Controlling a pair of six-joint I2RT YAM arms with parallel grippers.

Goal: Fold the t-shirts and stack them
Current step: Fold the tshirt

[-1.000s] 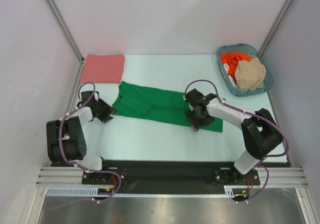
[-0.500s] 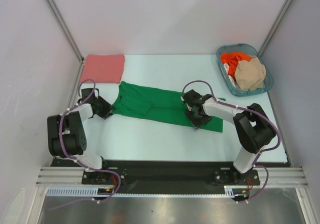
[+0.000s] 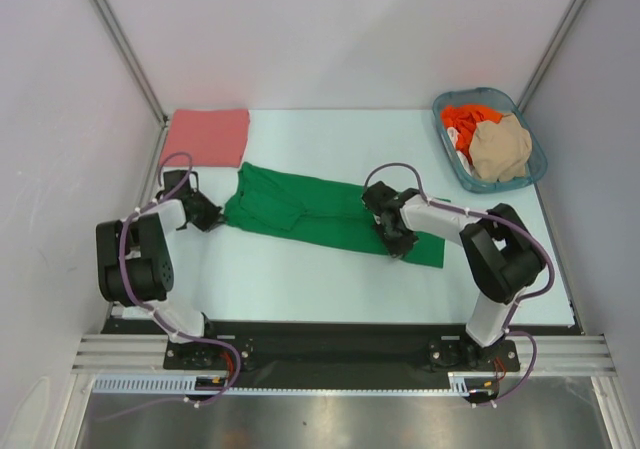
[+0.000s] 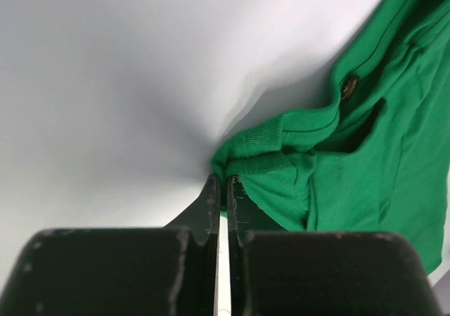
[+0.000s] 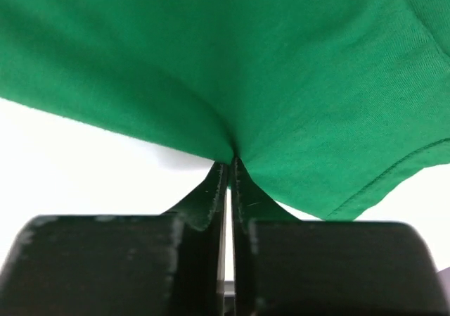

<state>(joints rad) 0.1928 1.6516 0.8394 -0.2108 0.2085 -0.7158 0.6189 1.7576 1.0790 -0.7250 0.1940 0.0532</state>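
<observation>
Two robot arms are working a bright green t-shirt (image 3: 320, 219) that is lying stretched in a long, rumpled band across the middle of the white table (image 3: 330, 149), running from the left toward the near right. The left gripper (image 4: 220, 182) is pinching the bunched, ribbed edge at the shirt's left end, its jaws drawn almost together with only a sliver of light between them. The right gripper (image 5: 230, 165) is nipping the cloth near the shirt's right end, jaws likewise pressed nearly closed, the fabric puckering into a point where the fingertips are meeting it and a stitched hem showing just to the right. A salmon-pink t-shirt (image 3: 207, 136) is sitting folded flat in the far left corner, just beyond the green one and apart from it. In the far right corner, a blue-grey basket (image 3: 442, 129) is holding an orange-red t-shirt (image 3: 465, 121) and, heaped partly over it, a beige t-shirt (image 3: 500, 147).
</observation>
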